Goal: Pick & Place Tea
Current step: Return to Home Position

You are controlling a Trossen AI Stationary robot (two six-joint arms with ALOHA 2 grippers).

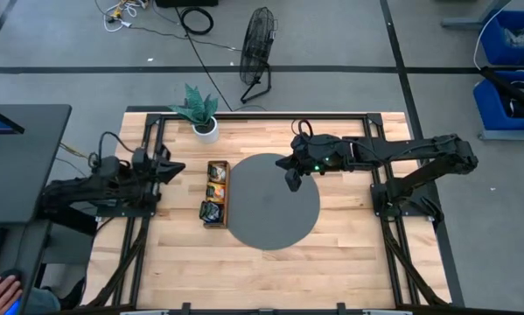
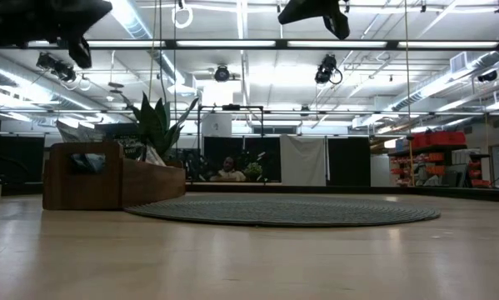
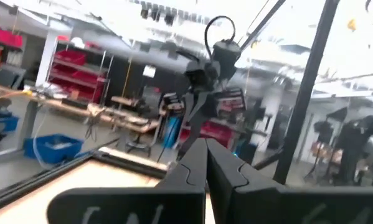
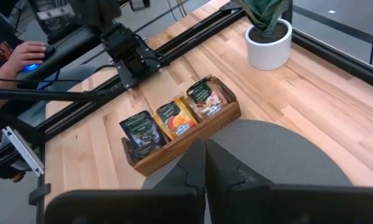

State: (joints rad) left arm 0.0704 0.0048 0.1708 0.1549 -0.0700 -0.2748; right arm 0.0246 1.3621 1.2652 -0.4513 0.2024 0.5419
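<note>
The tea sachets stand upright in a narrow wooden tray (image 4: 195,138), in three groups: dark (image 4: 141,130), yellow-orange (image 4: 176,117) and pale (image 4: 205,98). In the high view the tray (image 1: 226,194) lies just left of the round grey mat (image 1: 273,210). My right gripper (image 1: 292,181) hangs shut above the mat's far part, right of the tray; its shut fingers (image 4: 205,158) point down toward the tray. My left gripper (image 1: 176,166) is shut and raised, left of the tray. In its wrist view the fingers (image 3: 206,158) face the right arm.
A potted plant (image 1: 204,116) in a white pot (image 4: 268,45) stands by the far edge behind the tray. In the low view the tray (image 2: 107,177) sits left and the mat (image 2: 282,210) centre. A person's hand (image 4: 29,55) rests beyond the table's left side.
</note>
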